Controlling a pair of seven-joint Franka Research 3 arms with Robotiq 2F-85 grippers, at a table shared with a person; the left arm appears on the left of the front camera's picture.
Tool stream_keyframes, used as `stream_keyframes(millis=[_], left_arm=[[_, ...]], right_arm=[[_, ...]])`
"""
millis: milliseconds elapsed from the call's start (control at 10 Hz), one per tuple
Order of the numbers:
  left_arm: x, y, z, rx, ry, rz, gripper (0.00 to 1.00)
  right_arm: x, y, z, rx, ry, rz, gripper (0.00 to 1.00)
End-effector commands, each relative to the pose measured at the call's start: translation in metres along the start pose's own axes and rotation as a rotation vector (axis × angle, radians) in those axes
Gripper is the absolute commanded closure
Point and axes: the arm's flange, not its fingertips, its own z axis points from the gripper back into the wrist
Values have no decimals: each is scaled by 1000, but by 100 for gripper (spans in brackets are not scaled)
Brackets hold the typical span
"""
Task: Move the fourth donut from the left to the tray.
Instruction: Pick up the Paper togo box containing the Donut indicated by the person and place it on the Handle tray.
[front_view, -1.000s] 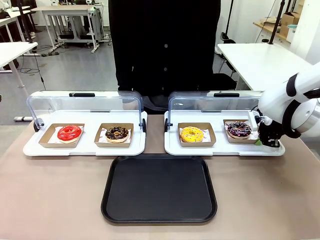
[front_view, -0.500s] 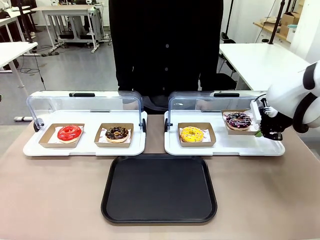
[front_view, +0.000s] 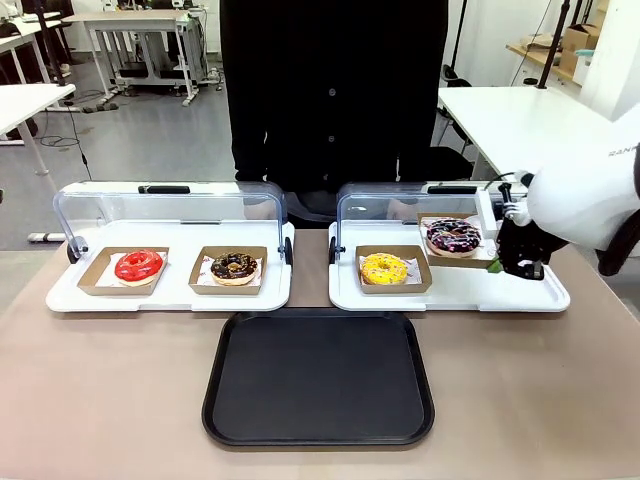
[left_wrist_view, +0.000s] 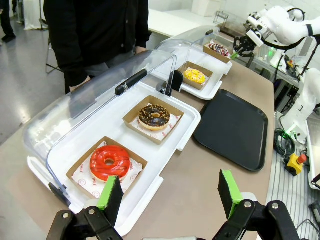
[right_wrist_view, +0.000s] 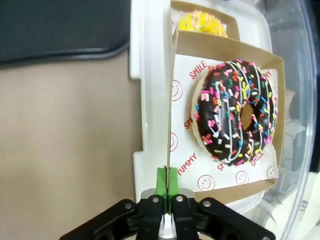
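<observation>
Four donuts sit in four brown cardboard holders: one red donut (front_view: 138, 265), one chocolate donut with tan sprinkles (front_view: 233, 266), one yellow donut (front_view: 384, 268) and the fourth donut (front_view: 452, 236), chocolate with coloured sprinkles. Two white display trays (front_view: 170, 292) carry three of them, each with one clear domed lid (front_view: 165, 205). One black tray (front_view: 318, 378) lies on the tabletop (front_view: 100, 400) at 6 o'clock. One person (front_view: 333, 90) stands at 12 o'clock.

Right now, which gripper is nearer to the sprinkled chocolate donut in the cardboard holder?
Right. The right gripper is shut on the edge of the cardboard holder carrying the sprinkled chocolate donut. The left gripper hangs open far off, near the red donut.
</observation>
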Motion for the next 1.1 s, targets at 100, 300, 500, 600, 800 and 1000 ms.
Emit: stream_keyframes(millis=[100,300,500,600,800,1000], left_arm=[[0,-1,1,-5,-9,-19,0],[0,-1,1,-5,-9,-19,0],[0,-1,1,-5,-9,-19,0],[0,-1,1,-5,-9,-19,0],[0,-1,1,-5,-9,-19,0],[0,-1,1,-5,-9,-19,0]], right_arm=[[23,51,18,16,3,8,98],[21,52,14,104,-31,59,98],[31,8,14,34,-19,22,98],[31,8,14,34,-19,22,98],[31,11,14,59,-30,22,98],[54,45,8,9,3,-16,98]])
